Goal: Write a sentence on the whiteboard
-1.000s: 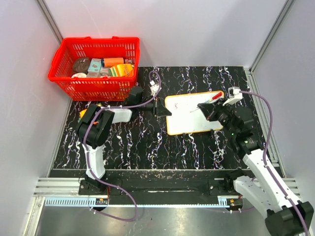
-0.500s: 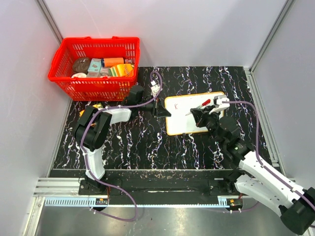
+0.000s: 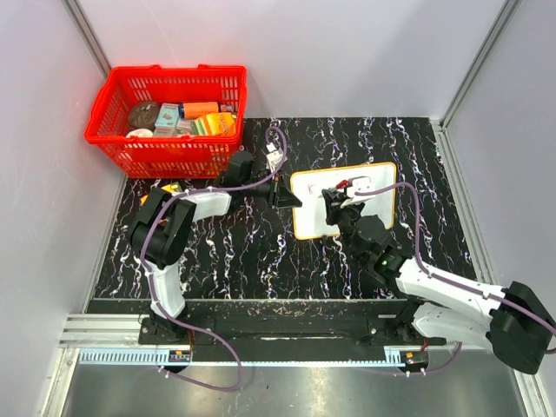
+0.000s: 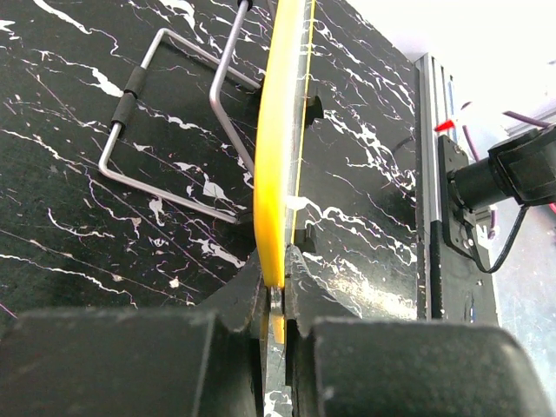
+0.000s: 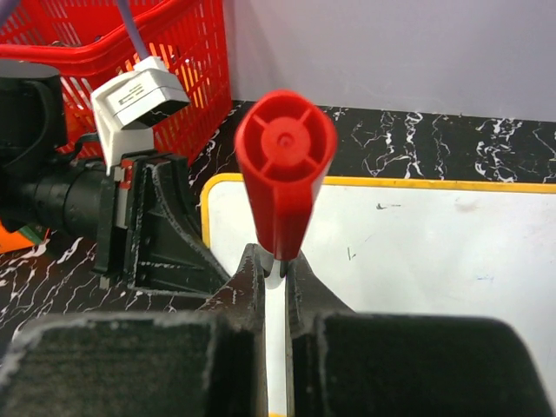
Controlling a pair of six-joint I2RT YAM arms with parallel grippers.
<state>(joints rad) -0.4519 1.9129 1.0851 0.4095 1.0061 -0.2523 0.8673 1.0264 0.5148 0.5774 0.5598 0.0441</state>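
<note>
Pinching the whiteboard (image 3: 308, 217) by its left rim with the left gripper (image 4: 276, 295), mid-table, right of the red basket (image 3: 174, 71). Clamping a red marker (image 5: 285, 165) tight between the right gripper's (image 5: 276, 274) jaws, over the board's left half.

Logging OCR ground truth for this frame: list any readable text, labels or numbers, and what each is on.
Nothing here is legible enough to quote.
Whiteboard: only a few small marker strokes, which form no readable word.
Packages in the red basket: the print is too small to read.
Red marker: no label visible.
</note>
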